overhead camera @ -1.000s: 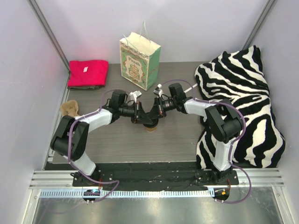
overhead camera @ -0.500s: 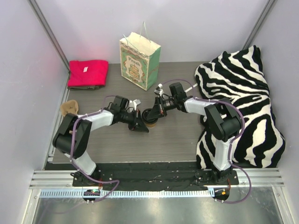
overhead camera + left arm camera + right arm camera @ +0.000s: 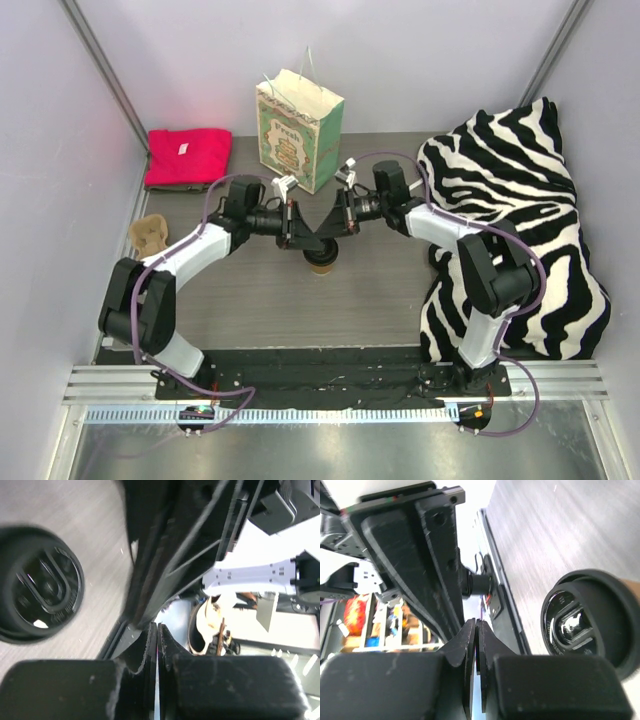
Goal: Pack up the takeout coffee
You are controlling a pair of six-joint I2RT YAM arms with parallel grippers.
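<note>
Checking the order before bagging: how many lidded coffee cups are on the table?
1. The kraft-paper cup, with its black lid on, stands mid-table on the near side of the paper bag. Others could be hidden inside the bag.

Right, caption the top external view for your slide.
Left hand and right hand, both shut, beside the lidded cup; bag behind.

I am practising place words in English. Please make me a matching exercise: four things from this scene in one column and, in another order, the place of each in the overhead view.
Things:
1 paper bag
2 red cloth
3 zebra blanket
4 lidded cup

Places:
a right side
b centre
c far left corner
d far middle, standing upright

Pairs: 1-d, 2-c, 3-a, 4-b
</note>
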